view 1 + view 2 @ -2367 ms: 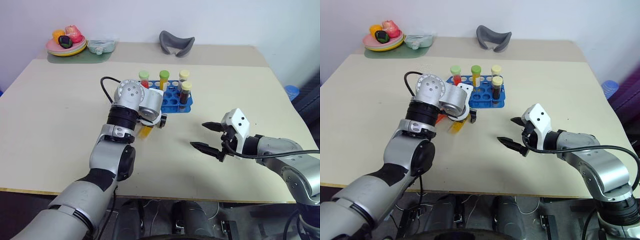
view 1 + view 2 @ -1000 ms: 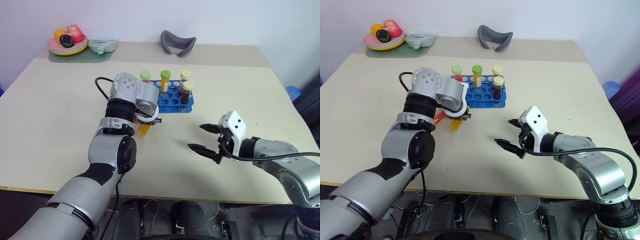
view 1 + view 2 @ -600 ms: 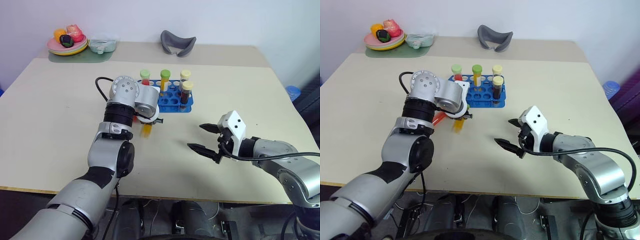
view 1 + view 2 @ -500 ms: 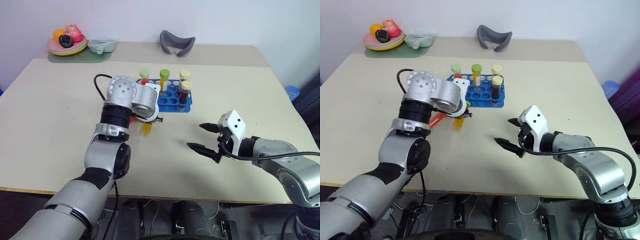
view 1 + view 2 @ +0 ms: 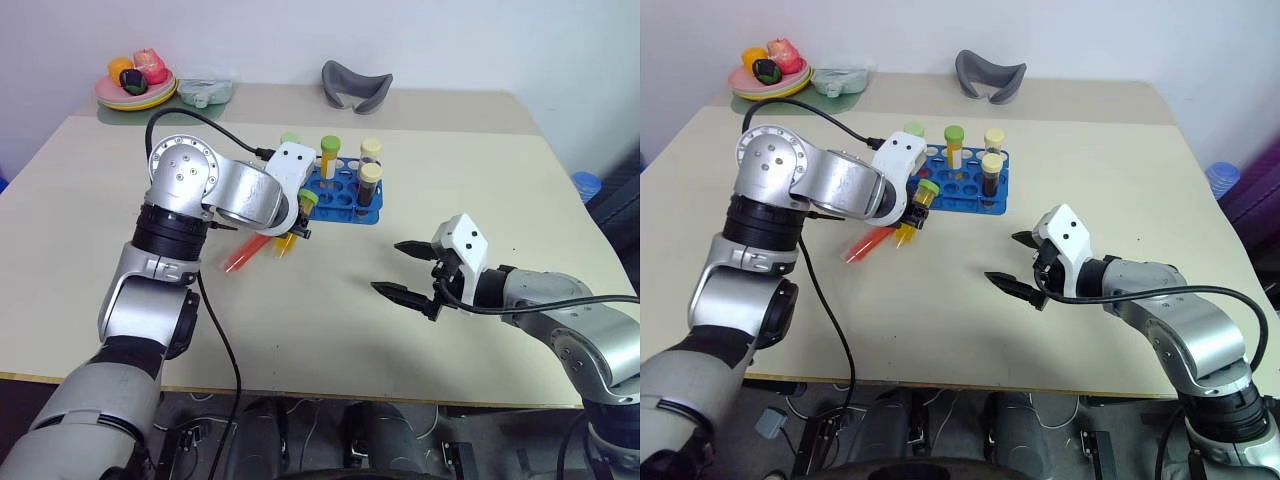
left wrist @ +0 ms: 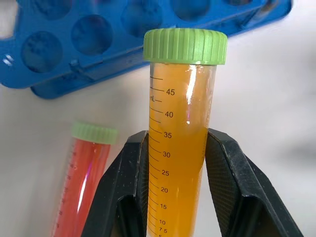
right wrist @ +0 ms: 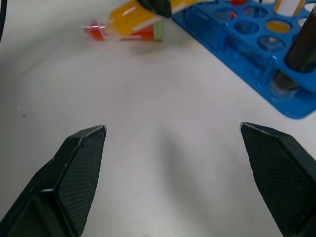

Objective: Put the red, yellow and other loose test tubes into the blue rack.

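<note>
My left gripper is shut on the yellow-orange test tube, just in front of the blue rack's left end. The tube is tilted, its green cap toward the rack, a little above the table. The red test tube lies flat on the table beside it, also in the left wrist view. The rack holds several capped tubes, one of them dark brown. My right gripper hovers open to the right of the rack, nothing between its fingers.
At the table's far left corner stand a plate of toy fruit and a pale container on a green mat. A grey curved object lies at the back. Bare tabletop separates the two grippers.
My left gripper has risen and rolled with the yellow-orange tube, tipping its cap up toward the rack. The red tube now lies uncovered on the table. The right gripper has stayed put.
</note>
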Tool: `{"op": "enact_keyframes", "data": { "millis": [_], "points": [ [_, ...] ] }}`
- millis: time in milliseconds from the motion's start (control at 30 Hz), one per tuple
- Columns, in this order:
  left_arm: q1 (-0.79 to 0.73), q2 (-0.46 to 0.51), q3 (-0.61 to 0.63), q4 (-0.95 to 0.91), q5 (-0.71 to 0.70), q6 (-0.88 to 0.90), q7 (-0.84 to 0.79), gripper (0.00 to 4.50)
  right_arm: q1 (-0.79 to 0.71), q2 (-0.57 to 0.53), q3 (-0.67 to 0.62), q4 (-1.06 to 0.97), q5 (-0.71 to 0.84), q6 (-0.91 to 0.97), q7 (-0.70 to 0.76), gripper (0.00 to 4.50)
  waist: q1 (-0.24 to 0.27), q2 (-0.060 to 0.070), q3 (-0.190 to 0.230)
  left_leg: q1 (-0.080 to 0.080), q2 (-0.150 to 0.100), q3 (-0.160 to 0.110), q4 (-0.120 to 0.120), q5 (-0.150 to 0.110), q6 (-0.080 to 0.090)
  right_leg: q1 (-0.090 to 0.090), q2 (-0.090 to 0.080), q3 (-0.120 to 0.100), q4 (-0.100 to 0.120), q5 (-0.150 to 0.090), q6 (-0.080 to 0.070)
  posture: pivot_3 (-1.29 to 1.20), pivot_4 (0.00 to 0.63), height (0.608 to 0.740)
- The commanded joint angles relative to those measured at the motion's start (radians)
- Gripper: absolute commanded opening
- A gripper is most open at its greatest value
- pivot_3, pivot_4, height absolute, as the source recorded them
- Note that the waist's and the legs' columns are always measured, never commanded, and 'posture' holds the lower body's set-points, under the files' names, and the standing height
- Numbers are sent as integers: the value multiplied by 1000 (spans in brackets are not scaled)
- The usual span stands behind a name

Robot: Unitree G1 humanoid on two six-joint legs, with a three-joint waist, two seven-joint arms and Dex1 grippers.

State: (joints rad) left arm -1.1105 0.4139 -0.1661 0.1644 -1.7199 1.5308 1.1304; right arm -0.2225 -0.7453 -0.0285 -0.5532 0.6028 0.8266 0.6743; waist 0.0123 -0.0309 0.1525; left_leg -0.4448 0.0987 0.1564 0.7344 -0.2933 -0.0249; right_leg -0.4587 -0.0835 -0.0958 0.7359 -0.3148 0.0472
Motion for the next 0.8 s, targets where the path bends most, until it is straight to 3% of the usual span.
{"op": "enact_keyframes", "data": {
  "millis": [33, 133, 300, 500, 800],
  "points": [
    [9, 55, 17, -258, 239, -161, -217, 1469, -22, 10, -15, -6, 1, -26, 4, 4449, 0, 0, 0, 0, 0, 0, 0, 0, 0, 0, 0, 0, 0, 0, 0, 0, 150, 680],
    [101, 137, -27, -452, 579, -479, -592, 1469, -23, 14, -14, -5, -1, -32, 2, 4449, -2, 2, 0, 0, 0, 1, -1, 0, 0, 0, 1, -1, 0, 0, 0, 0, 150, 680],
    [373, 121, 83, -460, 836, -915, -1013, 1469, -30, 62, -22, 7, -24, -75, -38, 4449, -1, 3, -1, 1, 0, 3, -1, 0, -1, 0, 1, -1, -1, 0, 0, 0, 150, 680],
    [490, 28, 25, -330, 1144, -1211, -1204, 1469, -56, 155, -39, 59, -55, -141, -101, 4449, 11, 3, -1, -2, -1, 2, 1, 0, 0, 1, 1, -3, -1, 0, 0, 0, 150, 680],
    [509, -214, -56, -101, 1480, -1548, -1264, 1469, 38, 222, -86, 94, -69, -229, -133, 4449, 25, 3, -1, -2, -1, 2, 2, -1, 2, 1, 1, -3, -2, 0, 0, 0, 150, 680]
  ]
}}
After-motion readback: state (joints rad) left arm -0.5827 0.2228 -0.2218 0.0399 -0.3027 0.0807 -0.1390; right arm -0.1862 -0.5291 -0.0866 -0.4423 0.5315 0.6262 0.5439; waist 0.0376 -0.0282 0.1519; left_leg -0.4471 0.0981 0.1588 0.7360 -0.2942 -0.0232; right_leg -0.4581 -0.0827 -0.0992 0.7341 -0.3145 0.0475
